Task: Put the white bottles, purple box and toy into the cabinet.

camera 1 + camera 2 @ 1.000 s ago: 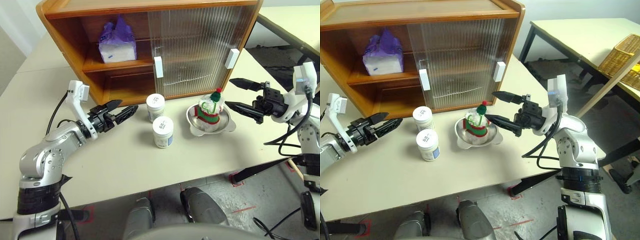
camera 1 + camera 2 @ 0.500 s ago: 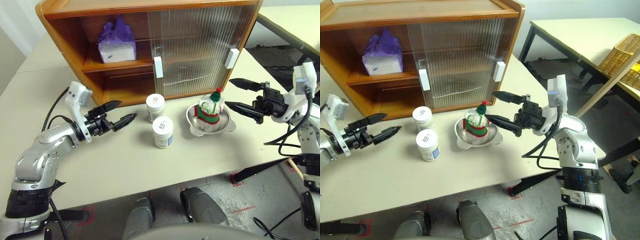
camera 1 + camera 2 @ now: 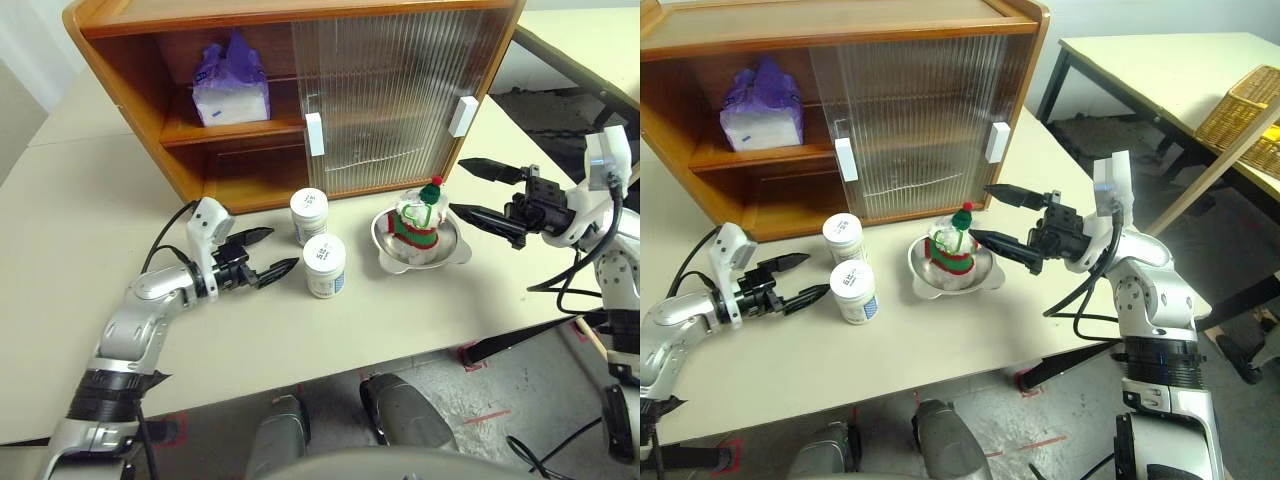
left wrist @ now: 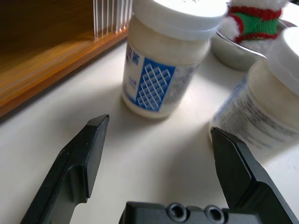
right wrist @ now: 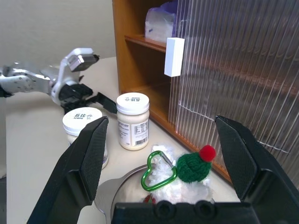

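Observation:
Two white bottles stand in front of the cabinet (image 3: 410, 85), one farther back (image 3: 309, 214) and one nearer (image 3: 325, 265). My left gripper (image 3: 281, 249) is open, low over the table just left of them, its fingers (image 4: 93, 140) pointing at the gap between the two bottles (image 4: 166, 60) (image 4: 266, 107). The purple box (image 3: 231, 88) sits on the upper shelf in the cabinet's open left half. The toy (image 3: 419, 219) rests in a steel bowl. My right gripper (image 3: 458, 186) hangs open just right of the toy (image 5: 187, 173), not touching it.
The steel bowl (image 3: 448, 252) stands right of the bottles. Ribbed sliding doors with white handles (image 3: 316, 134) cover the cabinet's right half; the lower left shelf is open. Bare table (image 3: 250, 330) lies toward the front edge. A second table with a wicker basket (image 3: 1243, 108) stands at the right.
My left arm has dropped and swung right, bringing its open gripper close to the two bottles, with the wrist rolled. The right arm has not moved.

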`<state>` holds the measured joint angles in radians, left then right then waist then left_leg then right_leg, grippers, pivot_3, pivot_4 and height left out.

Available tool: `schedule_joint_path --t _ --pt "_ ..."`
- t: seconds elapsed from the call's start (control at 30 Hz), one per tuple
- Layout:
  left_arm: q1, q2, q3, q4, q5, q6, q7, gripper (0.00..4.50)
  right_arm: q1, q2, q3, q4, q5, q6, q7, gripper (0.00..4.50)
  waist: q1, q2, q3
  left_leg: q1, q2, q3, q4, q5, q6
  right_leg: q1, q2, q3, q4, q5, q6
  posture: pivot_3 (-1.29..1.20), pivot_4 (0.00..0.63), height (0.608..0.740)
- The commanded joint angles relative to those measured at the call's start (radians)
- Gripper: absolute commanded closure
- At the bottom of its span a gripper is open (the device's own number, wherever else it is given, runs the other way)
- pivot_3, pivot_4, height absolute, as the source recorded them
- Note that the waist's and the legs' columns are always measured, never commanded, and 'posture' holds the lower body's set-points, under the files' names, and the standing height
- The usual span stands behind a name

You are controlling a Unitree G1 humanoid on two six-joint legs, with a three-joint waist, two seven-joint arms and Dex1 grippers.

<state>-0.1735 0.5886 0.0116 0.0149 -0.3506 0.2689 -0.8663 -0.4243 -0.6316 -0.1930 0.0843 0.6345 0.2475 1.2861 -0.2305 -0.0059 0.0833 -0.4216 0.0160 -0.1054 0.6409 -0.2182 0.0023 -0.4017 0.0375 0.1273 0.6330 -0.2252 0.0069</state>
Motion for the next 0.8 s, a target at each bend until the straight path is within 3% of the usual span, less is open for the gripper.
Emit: schedule_joint_path --t 0.03,0.7,0.8 --pt "-0.029 -0.03 -0.036 0.071 0.051 -0.055 0.003 0.02 0.01 0.005 0.004 -0.03 0.01 0.011 -0.009 0.0 -0.003 0.0 0.0 0.0 0.0 0.0 0.0 0.0 0.0 0.0 0.0 0.0 0.0 0.0 0.0 -0.31 0.114 0.74" --pt "-0.205 -0.191 -0.088 0.339 0.153 -0.193 0.031 0.02 0.004 0.001 0.001 -0.023 0.006 0.007 -0.011 0.0 -0.013 0.0 0.0 0.0 -0.002 0.0 0.002 0.001 0.003 0.004 0.001 0.001 -0.001 -0.003 0.012 -0.33 0.108 0.74" --pt "-0.211 -0.198 -0.091 0.352 0.146 -0.169 0.013 0.63 0.008 -0.001 -0.001 -0.026 0.005 0.005 -0.012 0.0 -0.014 0.0 0.0 0.0 -0.002 0.0 0.002 0.001 0.003 0.004 0.001 0.001 -0.001 -0.006 0.018 -0.33 0.108 0.74"
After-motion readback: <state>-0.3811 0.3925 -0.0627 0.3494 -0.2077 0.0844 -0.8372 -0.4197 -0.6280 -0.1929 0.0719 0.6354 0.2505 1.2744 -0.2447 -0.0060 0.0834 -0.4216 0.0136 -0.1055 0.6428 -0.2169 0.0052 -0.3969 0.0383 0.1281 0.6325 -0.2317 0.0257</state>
